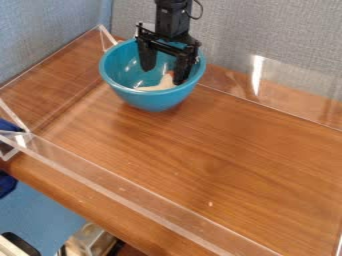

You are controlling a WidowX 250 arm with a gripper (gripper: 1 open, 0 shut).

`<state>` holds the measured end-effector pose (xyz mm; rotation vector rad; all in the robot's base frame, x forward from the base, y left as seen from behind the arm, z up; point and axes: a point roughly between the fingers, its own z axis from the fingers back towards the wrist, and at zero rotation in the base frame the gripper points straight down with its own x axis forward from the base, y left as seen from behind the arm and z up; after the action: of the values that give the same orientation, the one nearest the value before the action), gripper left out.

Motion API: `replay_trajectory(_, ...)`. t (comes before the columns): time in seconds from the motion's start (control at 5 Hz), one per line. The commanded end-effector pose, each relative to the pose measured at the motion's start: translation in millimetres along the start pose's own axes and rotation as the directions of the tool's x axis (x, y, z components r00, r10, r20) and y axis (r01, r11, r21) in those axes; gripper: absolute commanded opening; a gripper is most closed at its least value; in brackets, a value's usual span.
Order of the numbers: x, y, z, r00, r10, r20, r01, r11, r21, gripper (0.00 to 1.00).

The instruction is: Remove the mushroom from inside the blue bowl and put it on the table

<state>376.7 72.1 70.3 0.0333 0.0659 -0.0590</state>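
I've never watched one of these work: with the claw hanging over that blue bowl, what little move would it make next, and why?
Probably a short drop straight down. The gripper is open, pointing into the blue bowl, with nothing between its fingers. The mushroom seems to sit just below it, partly hidden, so the fingers likely need to straddle it before closing.
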Motion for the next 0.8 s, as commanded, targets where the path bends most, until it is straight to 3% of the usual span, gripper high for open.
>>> replay_trajectory(0.0,8.8,7.4,19.1,0.998,-0.002,0.069,0.001,1.0,0.016,0.0)
replay_trajectory(0.6,13.7,12.3,20.8,0.996,0.003,0.091,-0.003,1.0,-0.003,0.0)
